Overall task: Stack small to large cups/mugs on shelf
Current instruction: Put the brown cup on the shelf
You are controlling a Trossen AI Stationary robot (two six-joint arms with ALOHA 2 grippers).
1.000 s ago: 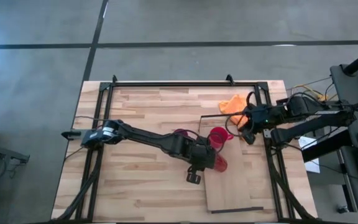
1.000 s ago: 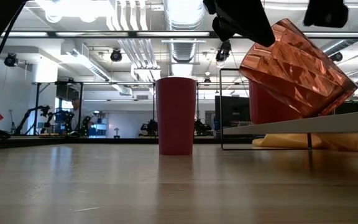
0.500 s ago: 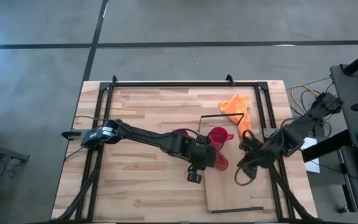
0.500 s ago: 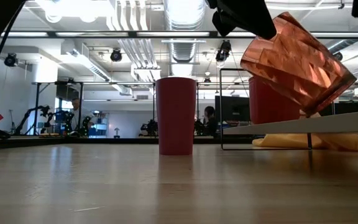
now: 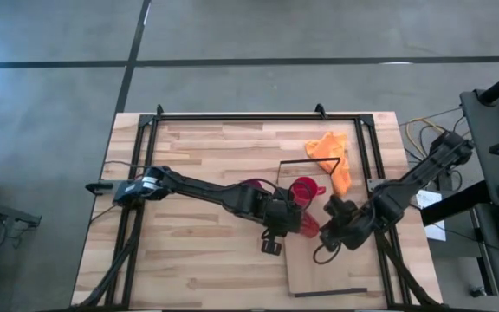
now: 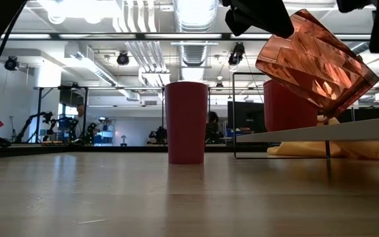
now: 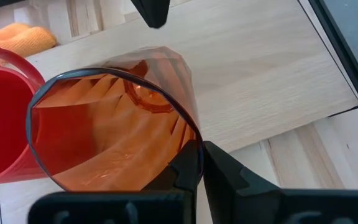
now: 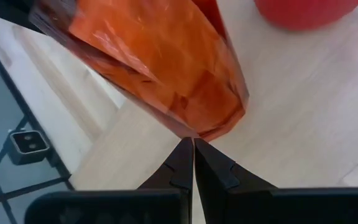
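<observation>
My left gripper [image 5: 286, 225] is shut on the orange-red translucent cup [image 5: 308, 227], held tilted above the light-wood shelf [image 5: 336, 260]. My right gripper [image 5: 323, 232] is shut, and its fingertips [image 8: 193, 142] stand right at the cup's base [image 8: 210, 124]. The red mug [image 5: 304, 191] stands by its base on the shelf's far end. It also shows in the low view [image 6: 285, 105]. The magenta cup [image 6: 186, 122] stands upright on the tabletop. In the high view it [image 5: 251, 185] is mostly hidden behind my left arm. My left gripper pinches the cup's wall at its rim [image 7: 191, 138], one finger inside the cup and one outside. It comes from the table's left. The cup [image 6: 314, 62] is lifted clear and tilted, its base pointing down toward the right. My right gripper's shut tips are at the cup's base edge [image 8: 191, 132]; I cannot tell whether they touch.
An orange cloth [image 5: 332, 152] lies on the table beyond the mug, near the far right. A dark metal frame [image 5: 258, 115] runs round the tabletop. The near part of the shelf [image 5: 327, 277] is bare.
My right gripper has swung from beside the mug and cloth toward the table's near edge, then left up to the cup's base. My left gripper has raised the tilted cup slightly.
</observation>
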